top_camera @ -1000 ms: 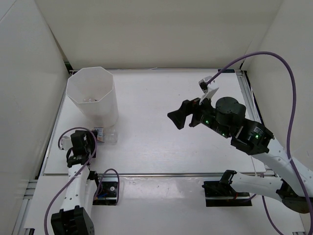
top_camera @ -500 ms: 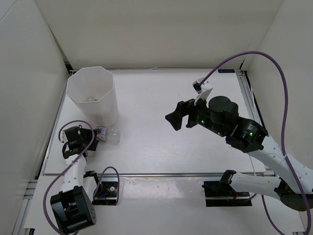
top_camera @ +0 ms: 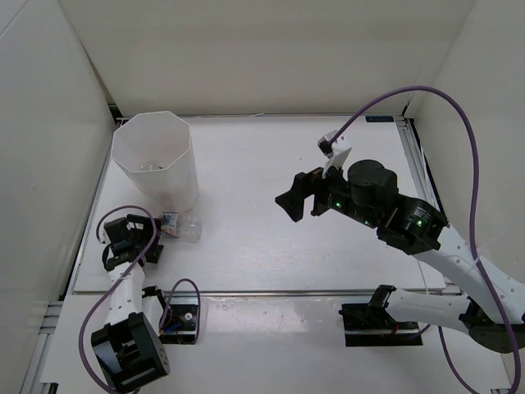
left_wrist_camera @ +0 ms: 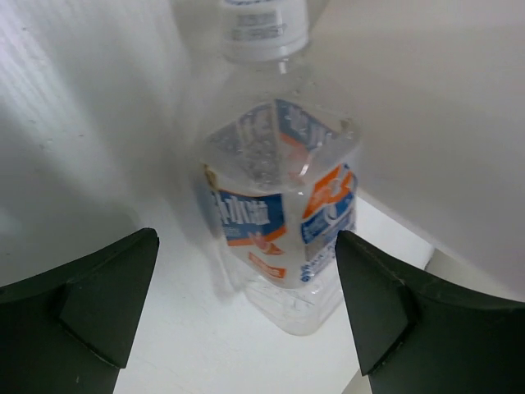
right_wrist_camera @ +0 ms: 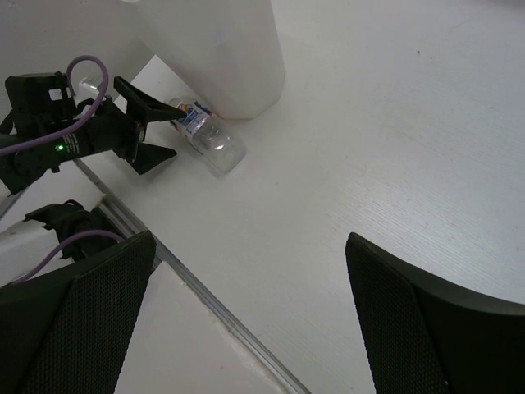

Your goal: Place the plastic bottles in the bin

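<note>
We see the clear bottle [top_camera: 180, 228] lying on its side on the worktop [top_camera: 246, 246], just beside the foot of the white bin [top_camera: 156, 160] and outside it. The left end effector [top_camera: 152, 244] is open, its fingers spread just before the bottle. The right end effector [top_camera: 294, 195] is also open, above the middle of the worktop, well apart from the bottle.

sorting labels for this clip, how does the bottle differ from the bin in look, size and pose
The bottle lies on its side on the table; the bin stands upright with its top open. The bottle is clear with a blue and orange label; the bin is plain opaque white. The bottle is far smaller than the bin. Both sit at the table's left side, close together.
</note>
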`<state>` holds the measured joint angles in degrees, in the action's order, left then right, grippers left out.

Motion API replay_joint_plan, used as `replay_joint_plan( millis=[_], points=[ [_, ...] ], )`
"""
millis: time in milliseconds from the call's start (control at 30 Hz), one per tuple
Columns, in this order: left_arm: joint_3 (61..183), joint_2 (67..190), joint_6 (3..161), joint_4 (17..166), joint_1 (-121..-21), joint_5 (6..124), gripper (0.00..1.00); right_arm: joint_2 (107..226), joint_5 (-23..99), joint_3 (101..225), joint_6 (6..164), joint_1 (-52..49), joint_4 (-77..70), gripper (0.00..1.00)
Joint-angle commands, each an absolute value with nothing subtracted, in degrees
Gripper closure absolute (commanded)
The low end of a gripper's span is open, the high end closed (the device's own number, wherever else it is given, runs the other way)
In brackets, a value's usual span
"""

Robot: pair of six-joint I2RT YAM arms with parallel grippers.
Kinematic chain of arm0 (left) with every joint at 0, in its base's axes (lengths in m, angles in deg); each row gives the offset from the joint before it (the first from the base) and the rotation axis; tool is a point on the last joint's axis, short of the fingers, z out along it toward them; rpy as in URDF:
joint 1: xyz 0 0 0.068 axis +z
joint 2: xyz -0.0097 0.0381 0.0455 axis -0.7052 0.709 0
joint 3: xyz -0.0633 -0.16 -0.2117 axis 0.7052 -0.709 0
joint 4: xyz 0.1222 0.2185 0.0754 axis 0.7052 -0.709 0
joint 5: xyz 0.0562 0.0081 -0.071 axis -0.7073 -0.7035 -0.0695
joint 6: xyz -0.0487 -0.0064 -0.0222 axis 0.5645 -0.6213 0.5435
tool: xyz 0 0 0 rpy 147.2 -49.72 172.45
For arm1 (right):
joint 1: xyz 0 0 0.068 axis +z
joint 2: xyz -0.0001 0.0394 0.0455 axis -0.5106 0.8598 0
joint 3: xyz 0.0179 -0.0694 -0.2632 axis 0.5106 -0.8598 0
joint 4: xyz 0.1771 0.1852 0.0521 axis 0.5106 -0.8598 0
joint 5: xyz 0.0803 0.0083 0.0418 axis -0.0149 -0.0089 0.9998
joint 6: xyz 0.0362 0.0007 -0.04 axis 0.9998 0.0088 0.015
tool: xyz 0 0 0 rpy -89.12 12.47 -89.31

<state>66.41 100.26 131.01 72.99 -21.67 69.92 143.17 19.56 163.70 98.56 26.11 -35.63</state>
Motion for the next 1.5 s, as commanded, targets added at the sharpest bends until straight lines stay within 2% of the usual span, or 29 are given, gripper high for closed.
replay_joint_plan(
  millis=[0, 267, 1067, 1300, 1367, 1400, 1467],
  points=[
    [65.17, 100.17, 128.97, 75.91, -20.51, 70.17, 0.0, 143.4, 20.53, 166.77, 94.73, 25.72, -34.65, 0.0],
    [65.69, 106.92, 131.26, 83.21, -20.5, 70.17, 0.0, 142.34, 20.0, 168.0, 94.72, 25.72, -36.31, 0.0],
    [72.99, 124.07, 128.45, 86.65, -23.39, 70.17, 0.0, 136.37, 14.12, 160.53, 97.8, 25.72, -36.32, 0.0],
    [62.98, 118.81, 126.52, 87.17, -23.4, 74.3, 0.26, 137.6, 12.36, 160.53, 96.57, 25.72, -36.32, 0.0],
    [58.68, 113.28, 126.51, 87.17, -23.4, 77.19, 0.32, 138.65, 12.35, 160.53, 96.57, 25.72, -36.32, 0.0],
    [57.36, 111.09, 127.04, 87.17, -23.4, 78.6, 0.38, 138.65, 12.35, 160.53, 97.18, 25.72, -36.32, 0.0],
    [55.6, 103.82, 127.04, 85.6, -23.4, 82.8, 0.43, 139.27, 12.88, 160.01, 97.18, 25.72, -36.32, 0.0]
  ],
)
